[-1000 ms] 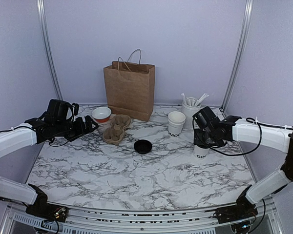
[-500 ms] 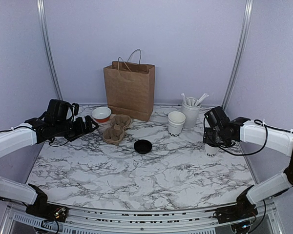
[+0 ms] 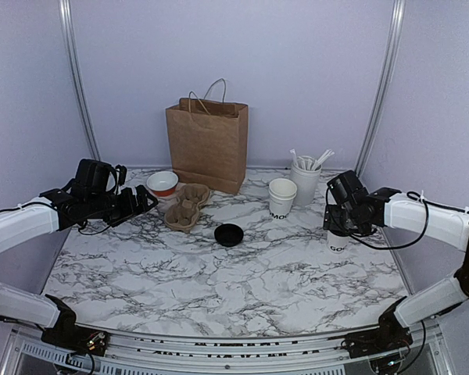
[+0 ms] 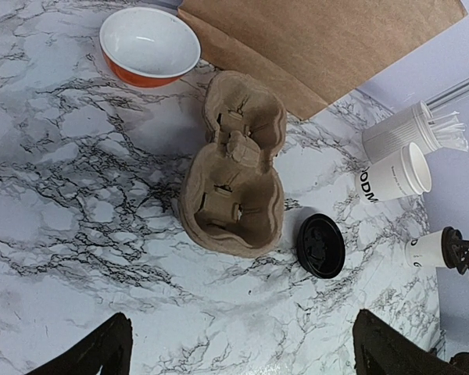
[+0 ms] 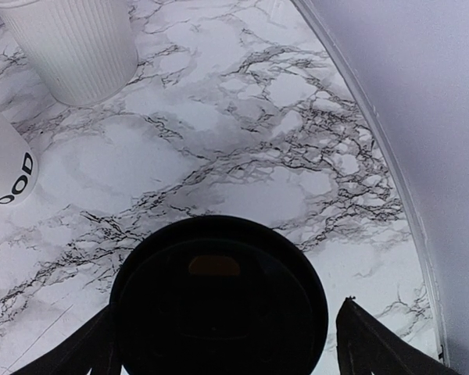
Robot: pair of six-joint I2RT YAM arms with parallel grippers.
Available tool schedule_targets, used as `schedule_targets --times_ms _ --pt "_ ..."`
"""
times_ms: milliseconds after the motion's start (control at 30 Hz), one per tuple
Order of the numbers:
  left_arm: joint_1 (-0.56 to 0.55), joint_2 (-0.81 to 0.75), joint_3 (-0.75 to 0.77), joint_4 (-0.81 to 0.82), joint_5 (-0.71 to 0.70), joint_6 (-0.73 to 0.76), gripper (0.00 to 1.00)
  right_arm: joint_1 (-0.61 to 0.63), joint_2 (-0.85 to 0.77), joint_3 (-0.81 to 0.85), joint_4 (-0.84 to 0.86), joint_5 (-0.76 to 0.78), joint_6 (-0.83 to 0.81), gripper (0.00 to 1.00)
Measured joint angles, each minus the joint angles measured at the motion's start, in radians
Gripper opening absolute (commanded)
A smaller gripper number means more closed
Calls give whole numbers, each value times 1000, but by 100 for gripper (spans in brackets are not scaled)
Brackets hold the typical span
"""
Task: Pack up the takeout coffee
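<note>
A white takeout coffee cup [image 3: 337,244] with dark lettering and a black lid [image 5: 219,293] on top stands on the marble at the right. My right gripper [image 3: 338,227] hangs straight over it, open; the fingers straddle the lid, with a gap showing beside the right fingertip [image 5: 367,336]. A second lettered white cup [image 3: 282,198] stands open further left, and a loose black lid [image 3: 229,234] lies mid-table. My left gripper [image 3: 141,201] hovers open and holds nothing, left of the brown cup carrier [image 4: 234,187].
A brown paper bag [image 3: 208,145] stands upright at the back. Next to the carrier is a red-and-white bowl [image 3: 162,183]. A ribbed white cup of stirrers [image 3: 306,176] stands behind the open cup. The table's right edge and the wall are close to the lidded cup.
The right arm carried the lidded cup a little to the right, then stopped. Its jaws have spread apart around the lid. The left arm has not moved.
</note>
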Motion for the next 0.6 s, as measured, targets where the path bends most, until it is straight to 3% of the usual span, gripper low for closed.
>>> schedule_targets --times_ms 600 --pt "0 2 4 0 14 3 99 -15 -32 0 -56 4 9 91"
